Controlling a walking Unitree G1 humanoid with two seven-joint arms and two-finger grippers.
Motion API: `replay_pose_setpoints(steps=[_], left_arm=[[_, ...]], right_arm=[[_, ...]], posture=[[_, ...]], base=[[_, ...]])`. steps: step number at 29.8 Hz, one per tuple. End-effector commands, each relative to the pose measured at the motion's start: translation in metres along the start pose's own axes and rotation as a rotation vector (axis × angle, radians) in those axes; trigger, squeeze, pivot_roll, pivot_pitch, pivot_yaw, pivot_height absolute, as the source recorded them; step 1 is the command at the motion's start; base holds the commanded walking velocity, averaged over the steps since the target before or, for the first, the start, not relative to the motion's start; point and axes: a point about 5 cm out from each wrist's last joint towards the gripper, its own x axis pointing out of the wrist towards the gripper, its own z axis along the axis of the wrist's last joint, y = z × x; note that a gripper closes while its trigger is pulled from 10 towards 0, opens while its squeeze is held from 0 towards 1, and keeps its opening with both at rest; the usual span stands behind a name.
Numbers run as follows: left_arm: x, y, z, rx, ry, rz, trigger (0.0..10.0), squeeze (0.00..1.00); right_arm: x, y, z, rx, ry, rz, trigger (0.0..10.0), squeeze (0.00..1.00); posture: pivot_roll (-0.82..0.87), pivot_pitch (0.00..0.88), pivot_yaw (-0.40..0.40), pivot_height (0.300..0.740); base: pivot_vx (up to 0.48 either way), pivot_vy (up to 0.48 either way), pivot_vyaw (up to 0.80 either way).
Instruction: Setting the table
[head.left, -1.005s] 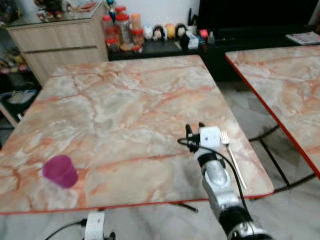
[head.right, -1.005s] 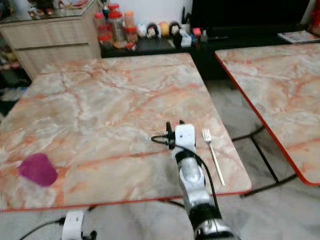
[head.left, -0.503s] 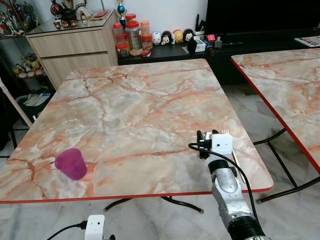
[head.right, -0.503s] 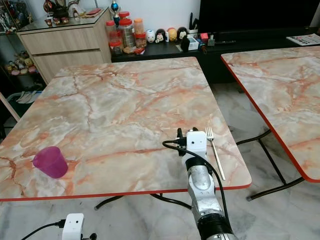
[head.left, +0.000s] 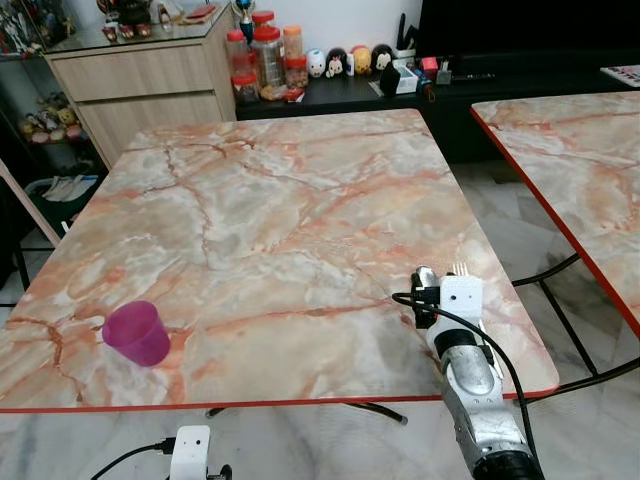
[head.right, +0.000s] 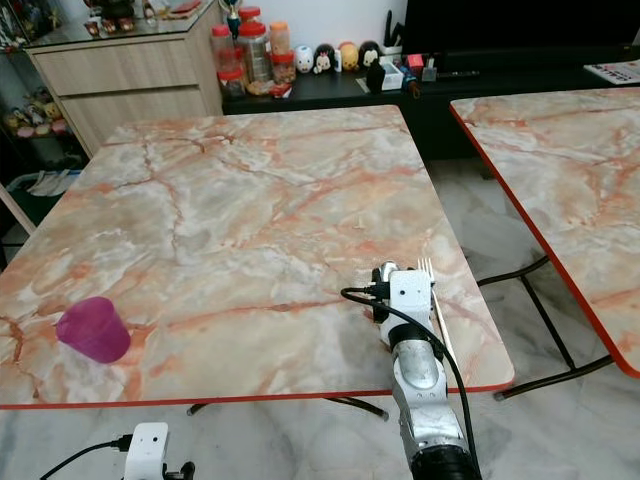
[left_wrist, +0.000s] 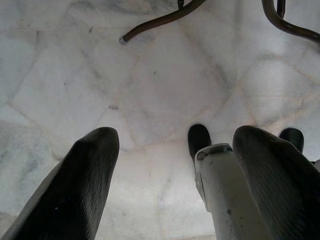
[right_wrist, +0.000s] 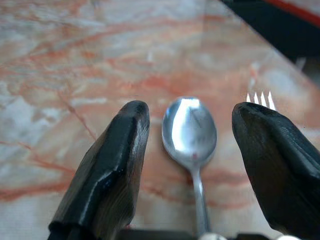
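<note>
One spoon (right_wrist: 190, 131) lies between the right gripper's (right_wrist: 190, 150) parted jaws; fork (right_wrist: 260, 98) beside.

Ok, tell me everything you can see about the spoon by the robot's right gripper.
The spoon looks like polished metal, silver and shiny, with an oval bowl facing up and a thin handle running back toward the wrist. It lies between the two open fingers of the right gripper, which do not press on the bowl. It sits on the marble table, near the table's front right corner. The tines of a fork show just beside it.
</note>
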Motion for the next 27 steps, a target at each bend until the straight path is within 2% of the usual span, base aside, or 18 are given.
replay_pose_setpoints(steps=[1, 4, 9, 19, 27], left_arm=[[-0.001, 0.005, -0.002, -0.006, 0.013, 0.008, 10.0, 0.0], [-0.001, 0.006, -0.003, -0.008, 0.013, 0.011, 10.0, 0.0], [-0.001, 0.007, -0.004, -0.008, 0.015, 0.013, 10.0, 0.0], [-0.001, 0.006, -0.004, -0.007, 0.018, 0.009, 10.0, 0.0], [-0.001, 0.005, -0.004, -0.005, 0.019, 0.007, 10.0, 0.0]], right_arm=[[-0.002, 0.001, 0.003, 0.027, 0.004, -0.018, 10.0, 0.0], [-0.007, 0.007, 0.005, 0.027, 0.019, -0.016, 10.0, 0.0], [-0.01, 0.006, 0.005, 0.034, 0.048, -0.036, 10.0, 0.0], [-0.018, -0.017, -0.007, 0.023, 0.178, -0.163, 10.0, 0.0], [-0.015, -0.02, -0.005, 0.026, 0.194, -0.168, 10.0, 0.0]], posture=[[-0.01, 0.02, 0.079, 0.74], [0.0, 0.028, 0.079, 0.74], [0.0, 0.031, 0.079, 0.74], [-0.01, 0.036, 0.08, 0.74], [-0.01, 0.035, 0.081, 0.74]], base=[[0.0, 0.0, 0.0], [0.0, 0.0, 0.0], [0.0, 0.0, 0.0], [0.0, 0.0, 0.0], [0.0, 0.0, 0.0]])
